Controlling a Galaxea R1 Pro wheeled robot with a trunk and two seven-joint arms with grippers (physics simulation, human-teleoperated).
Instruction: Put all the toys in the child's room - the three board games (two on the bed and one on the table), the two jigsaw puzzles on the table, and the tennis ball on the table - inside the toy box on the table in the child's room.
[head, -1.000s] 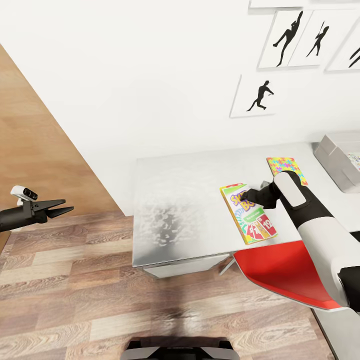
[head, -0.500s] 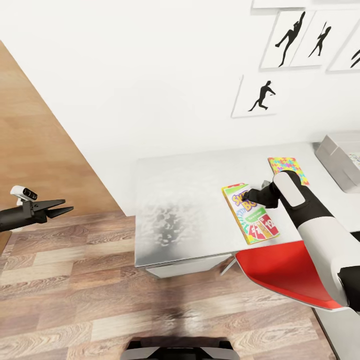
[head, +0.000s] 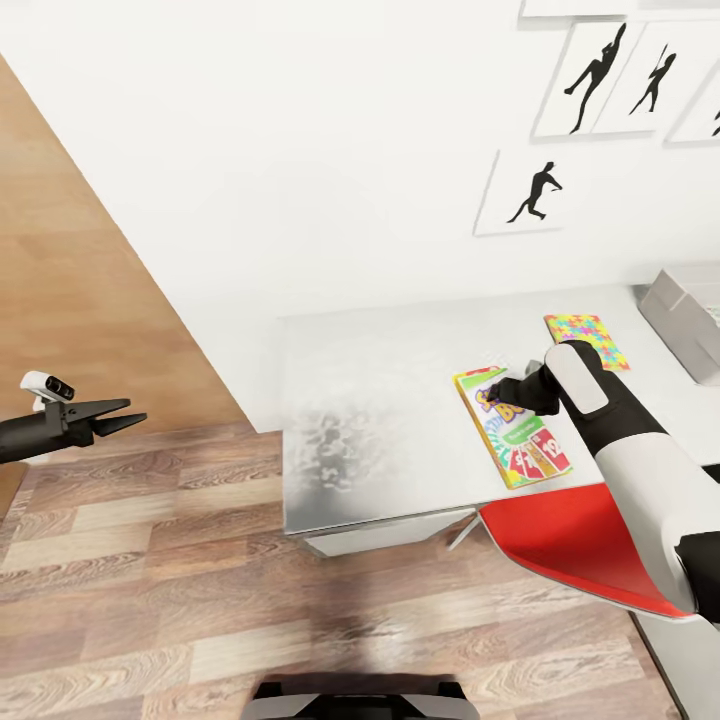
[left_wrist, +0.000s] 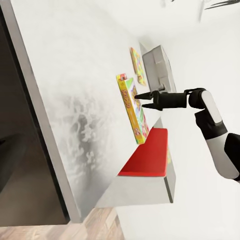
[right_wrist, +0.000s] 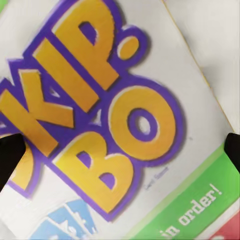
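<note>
Hovering right gripper (head: 497, 385) low over SKIP-BO box (head: 515, 430) on bench (head: 380, 420), jaws spread; position unchanged since earlier, grasp pending. Left gripper (head: 125, 417) idle, jaws parted.

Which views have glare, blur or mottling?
Head view: mottled dark reflection on the table, prints sharp. Left wrist view: same mottling, pale washed-out background. Right wrist view: SKIP-BO box lettering soft at close range, fingertips dark blurs at the edges.
</note>
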